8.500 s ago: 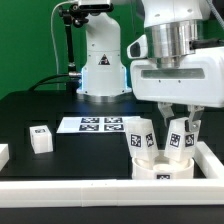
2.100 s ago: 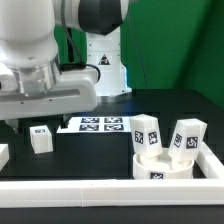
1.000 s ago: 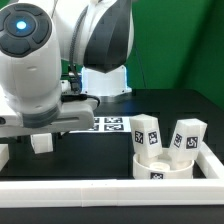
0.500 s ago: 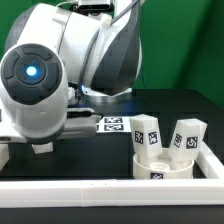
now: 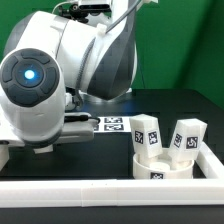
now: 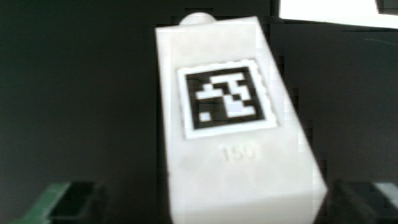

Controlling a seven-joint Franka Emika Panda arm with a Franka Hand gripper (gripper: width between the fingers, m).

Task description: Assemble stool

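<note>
Leg block (image 6: 231, 120), white plastic, 1 of the stool's loose parts; lies on the black table (image 5: 195, 115) at the exterior view's left, hidden there behind the arm (image 5: 70, 80), and fills the wrist view between the dark fingertips (image 6: 68, 200) of the gripper (image 6: 222, 205); pincer spread wide, 1 tip on each side of the block, neither visibly touching it, nothing pinched yet. Risks, as a judgement: block sits slightly skewed between the tips, so a closing pinch could twist or push it rather than seat it; smooth plastic might slip on lifting; the bulky arm blocks the exterior view, so contact cannot be checked from there. Markings: 1 square black-and-white tag on the block's face; faint embossed characters beneath it, apparently a number; no brand legible. Further out: round seat (image 5: 160, 165) with 2 tagged legs (image 5: 146, 132) standing in it; marker board (image 5: 112, 124) behind; white rail (image 5: 100, 190) along the near edge.
</note>
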